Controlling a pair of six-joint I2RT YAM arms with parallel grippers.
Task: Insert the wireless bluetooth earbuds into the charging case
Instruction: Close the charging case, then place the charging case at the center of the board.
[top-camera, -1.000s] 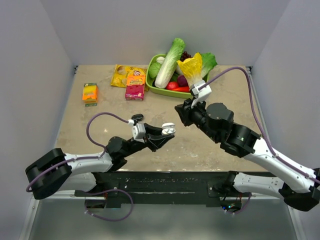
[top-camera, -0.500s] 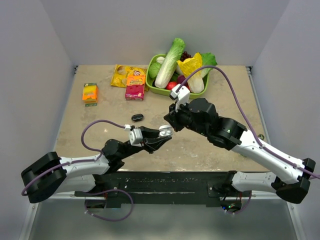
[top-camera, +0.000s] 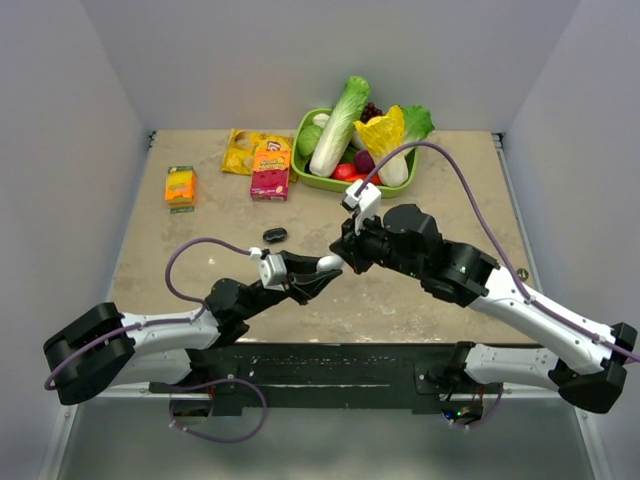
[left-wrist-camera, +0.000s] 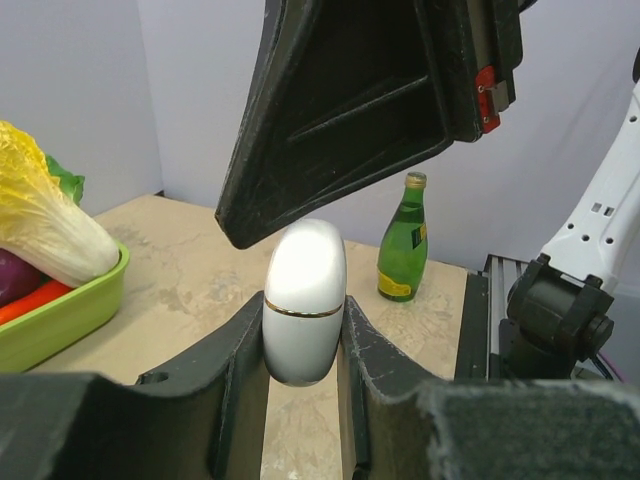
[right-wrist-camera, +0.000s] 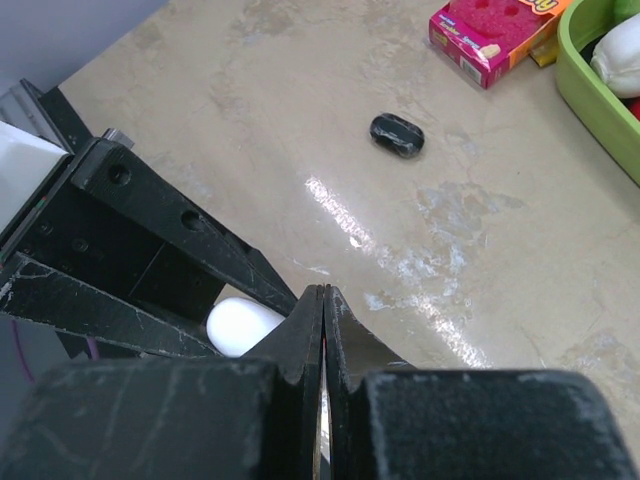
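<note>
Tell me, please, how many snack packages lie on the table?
3: an orange box near the left edge, a yellow packet at the back, a pink box beside the green tray. Others may be hidden.

a table with a beige, marbled, stone-look top fills the bottom of a small booth. plain pale grey walls close it in on three sides: a back wall, a left wall and a right wall. the light is soft and even, with only faint shadows. in the right wrist view a bright streak of glare lies across the glossy top.
</note>
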